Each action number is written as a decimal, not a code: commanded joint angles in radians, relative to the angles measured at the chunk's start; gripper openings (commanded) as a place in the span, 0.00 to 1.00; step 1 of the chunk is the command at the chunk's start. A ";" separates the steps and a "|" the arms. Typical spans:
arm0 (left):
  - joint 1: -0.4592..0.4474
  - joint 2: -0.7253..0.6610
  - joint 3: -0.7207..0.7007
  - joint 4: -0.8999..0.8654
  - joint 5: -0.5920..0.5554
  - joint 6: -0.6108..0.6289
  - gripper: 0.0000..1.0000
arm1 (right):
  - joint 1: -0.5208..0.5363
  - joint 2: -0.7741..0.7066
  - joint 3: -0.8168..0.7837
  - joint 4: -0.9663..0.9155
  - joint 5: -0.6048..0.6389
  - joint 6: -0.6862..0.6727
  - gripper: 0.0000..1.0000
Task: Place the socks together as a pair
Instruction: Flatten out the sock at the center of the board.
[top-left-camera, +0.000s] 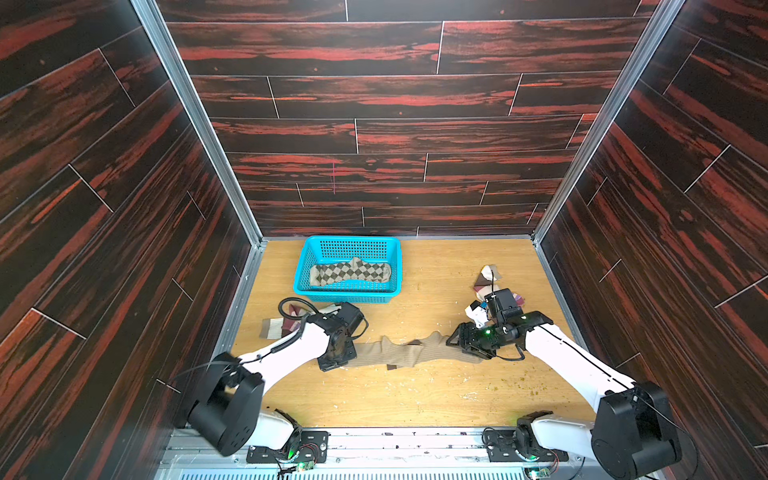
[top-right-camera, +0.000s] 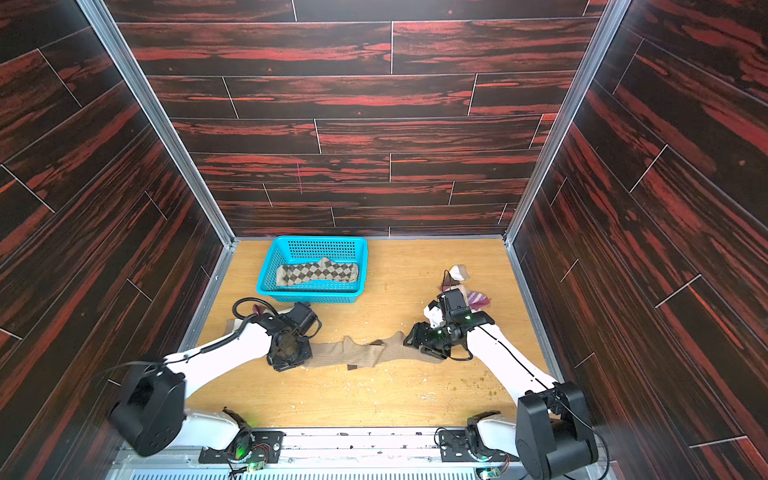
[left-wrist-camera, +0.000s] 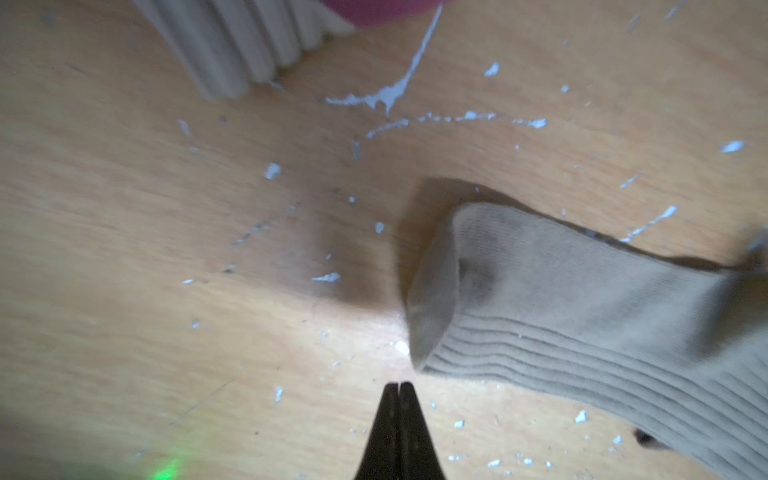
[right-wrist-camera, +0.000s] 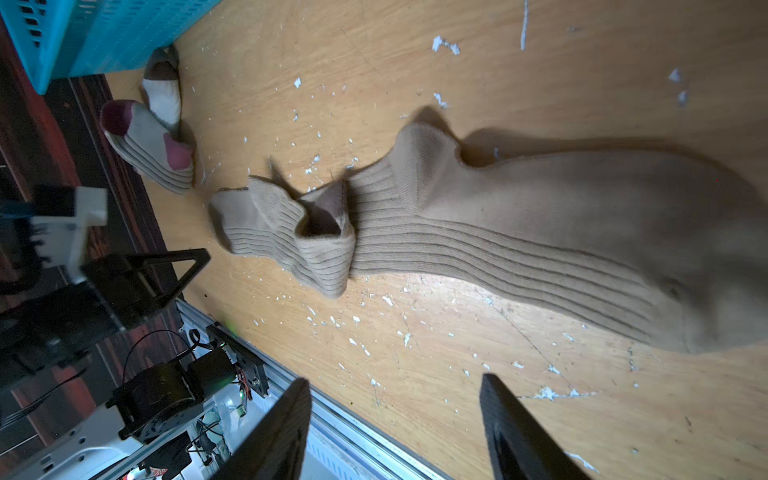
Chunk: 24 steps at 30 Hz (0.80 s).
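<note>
Far left: a striped sock (top-left-camera: 274, 326), beige and maroon, lies flat beside the left arm, which partly covers it.
Left gripper (left-wrist-camera: 399, 384): jaws pressed together with nothing between them. The tips sit just beside the outer end of the left tan sock (left-wrist-camera: 561, 316), not on it.
Left tan sock, axis: it runs across the table (top-left-camera: 415, 395) from left to right, with its cuff toward the middle.
Middle: the cuff, brown inside, overlaps the cuff end of the right tan sock (right-wrist-camera: 540, 216), so the two lie end to end in one line.
Right gripper (right-wrist-camera: 395, 378): fingers spread, holding nothing, near that sock's outer end.
Nearer arm: each arm is at its own sock's outer end. Closing the line into a pair probably means carrying one end toward the other.
Behind: argyle socks (top-left-camera: 349, 272) lie in the blue basket (top-left-camera: 305, 266).
Hidden: both outer ends are under the grippers in both top views. The heap of socks (top-left-camera: 488, 276) behind the right wrist is half covered, so I cannot count it.
</note>
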 joint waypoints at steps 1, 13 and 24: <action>0.007 -0.105 0.052 -0.102 -0.054 0.007 0.04 | 0.007 -0.009 0.008 -0.016 -0.002 -0.013 0.67; 0.011 -0.068 -0.048 0.104 0.038 -0.037 0.66 | 0.007 0.005 0.027 -0.017 -0.018 -0.023 0.68; 0.041 0.134 -0.029 0.116 0.000 0.013 0.31 | 0.007 -0.039 0.009 -0.043 -0.010 -0.021 0.67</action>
